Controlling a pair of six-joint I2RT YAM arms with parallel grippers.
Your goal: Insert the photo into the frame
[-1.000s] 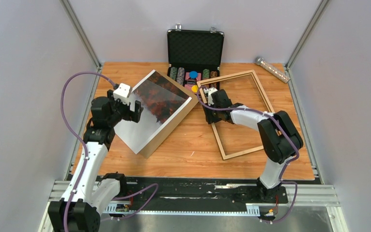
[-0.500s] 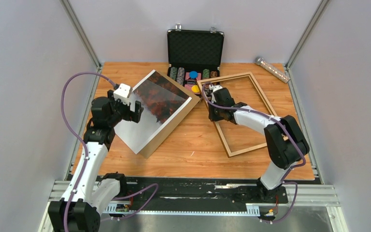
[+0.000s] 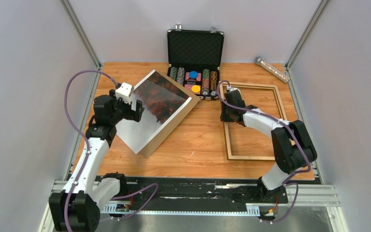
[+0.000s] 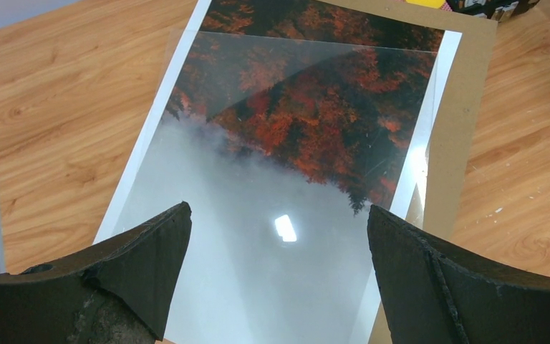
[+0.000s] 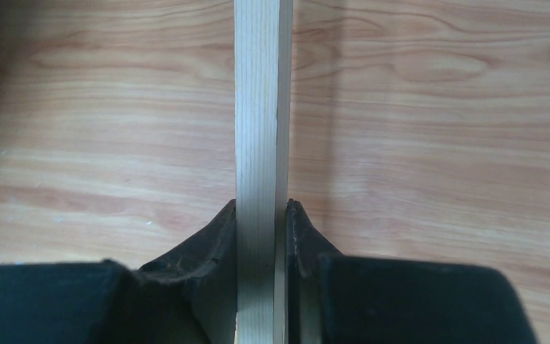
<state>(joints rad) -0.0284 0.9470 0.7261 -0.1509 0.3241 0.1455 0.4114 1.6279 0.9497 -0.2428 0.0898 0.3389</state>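
Observation:
The photo (image 3: pixel 159 105), red-orange trees fading into pale fog, lies tilted on a brown backing panel (image 3: pixel 173 126) at the table's left; a clear pane lies over it in the left wrist view (image 4: pixel 286 172). My left gripper (image 3: pixel 136 110) is open above the photo's pale left edge, holding nothing. The light-brown wooden frame (image 3: pixel 273 121) lies flat at the right, its sides about square with the table's edges. My right gripper (image 3: pixel 228 115) is shut on the frame's left rail near its middle; in the right wrist view the rail (image 5: pixel 261 129) runs between the fingers (image 5: pixel 297 229).
An open black poker-chip case (image 3: pixel 195 58) stands at the back centre, just beyond the frame's far left corner. A clear tube (image 3: pixel 272 69) lies at the back right. Grey walls enclose the table on both sides.
My right gripper has swung the frame clockwise and to the right, away from the chip case. The left gripper has shifted slightly over the photo.

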